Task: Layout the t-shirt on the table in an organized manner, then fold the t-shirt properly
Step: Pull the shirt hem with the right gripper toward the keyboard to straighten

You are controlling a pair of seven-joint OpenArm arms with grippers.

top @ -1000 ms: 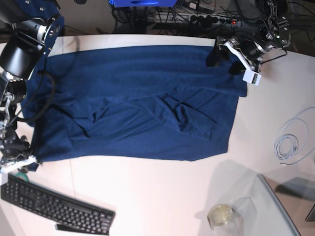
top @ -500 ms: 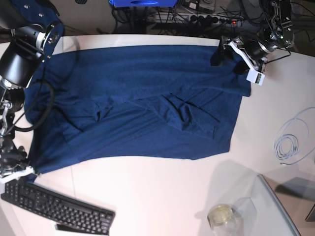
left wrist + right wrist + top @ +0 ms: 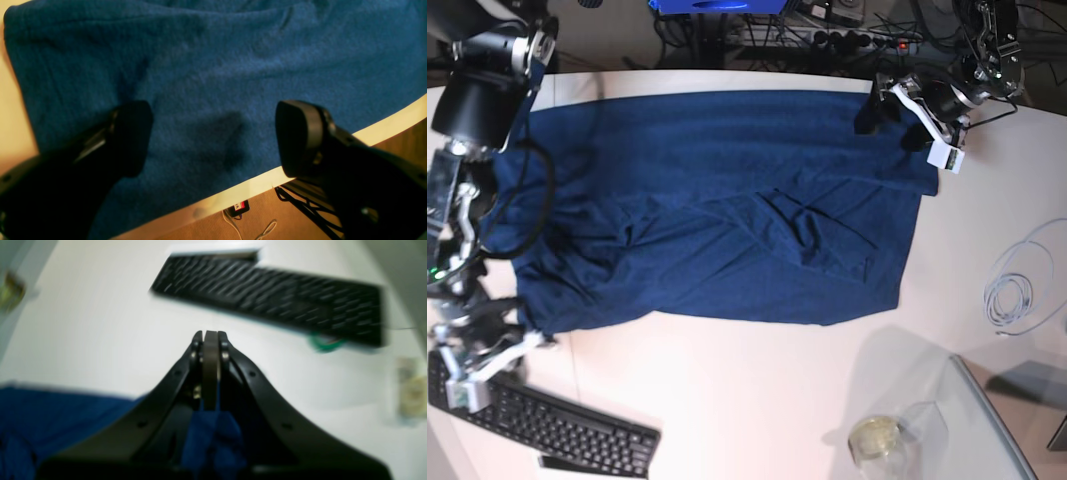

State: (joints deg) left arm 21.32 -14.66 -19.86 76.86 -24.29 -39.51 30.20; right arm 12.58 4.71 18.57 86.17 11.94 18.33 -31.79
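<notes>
Across the table (image 3: 757, 400) lay the t-shirt (image 3: 717, 210), spread wide but creased at its middle. My right gripper (image 3: 210, 340) was pinched tight on a blue fold at its edge near the keyboard (image 3: 547, 425); my left gripper (image 3: 213, 133) rested spread wide on the far corner, holding nothing.
</notes>
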